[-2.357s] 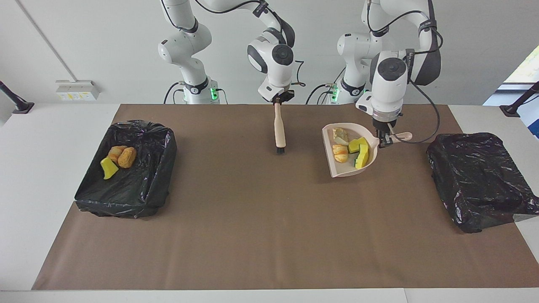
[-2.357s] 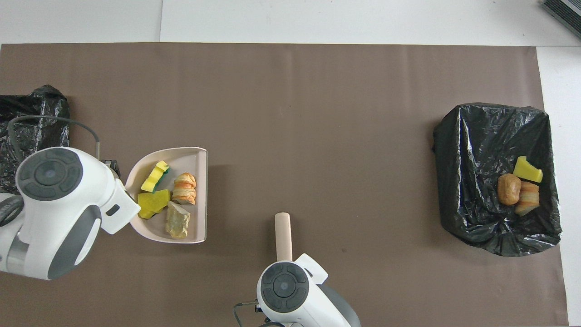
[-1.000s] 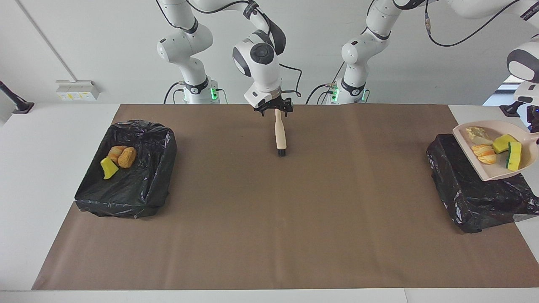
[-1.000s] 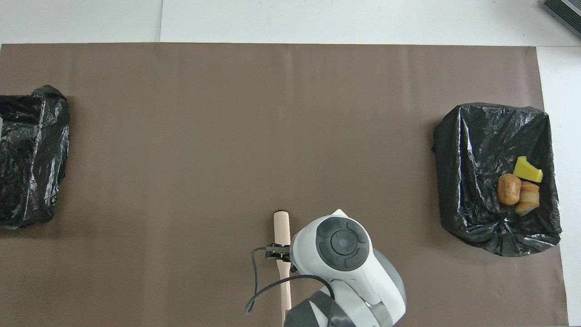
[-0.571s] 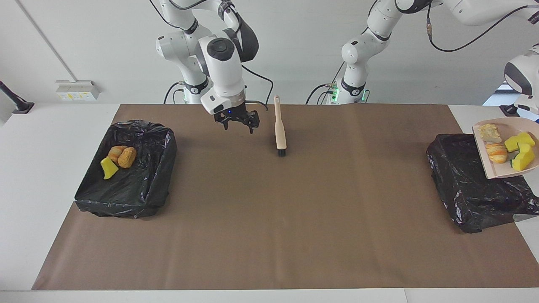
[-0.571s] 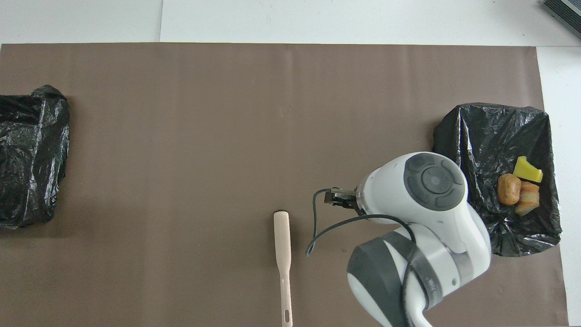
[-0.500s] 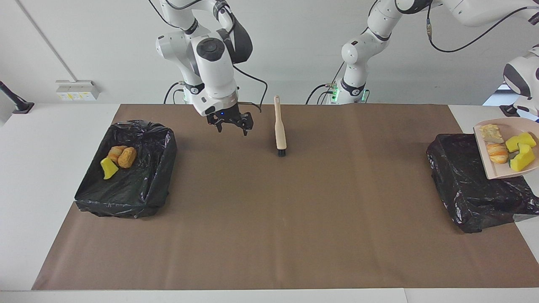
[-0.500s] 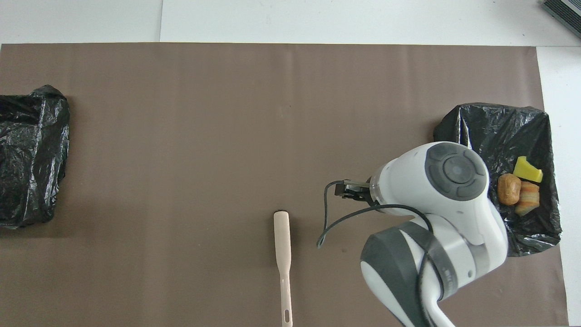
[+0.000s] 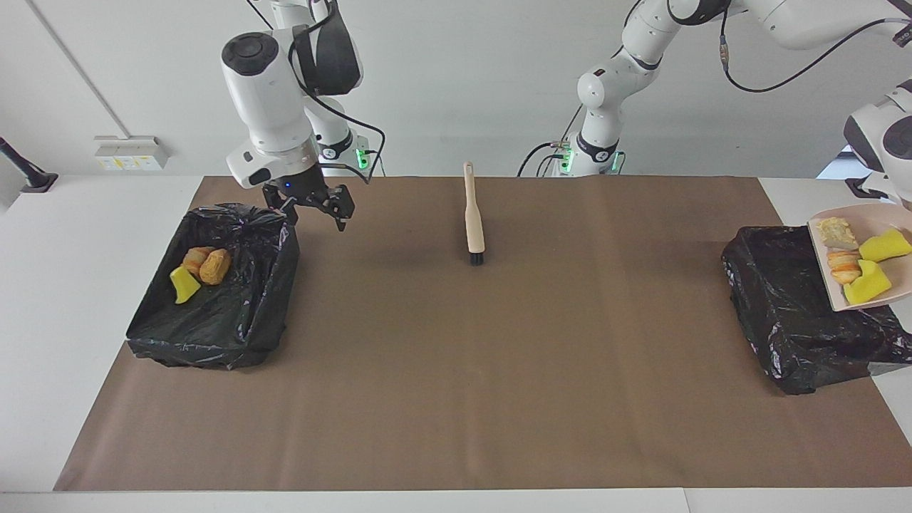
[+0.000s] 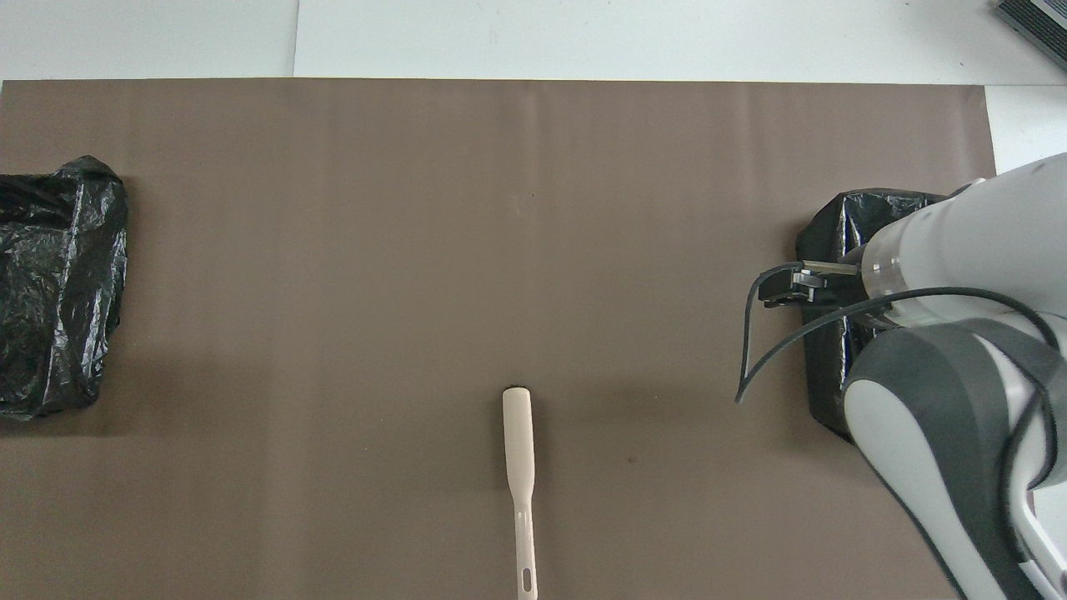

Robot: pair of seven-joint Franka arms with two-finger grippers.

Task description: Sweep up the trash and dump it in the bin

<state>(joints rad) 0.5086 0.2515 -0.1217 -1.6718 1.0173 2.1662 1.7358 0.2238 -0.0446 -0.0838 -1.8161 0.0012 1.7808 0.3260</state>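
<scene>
The left hand is past the frame's edge, pressed together on the handle of the dustpan, which hangs tilted over the black-lined bin at the left arm's end of the bench — four scraps lie in the pan. The right hand, spread and empty, hangs beside the other bin, which holds three scraps. The brush lies mid-bench.

The right arm's white forearm hangs nearly vertical, wrist down, and its black two-finger right gripper stands with fingers spread wide, empty. The left arm stretches outward, white wrist bent downward; its gripper lies out of view.
</scene>
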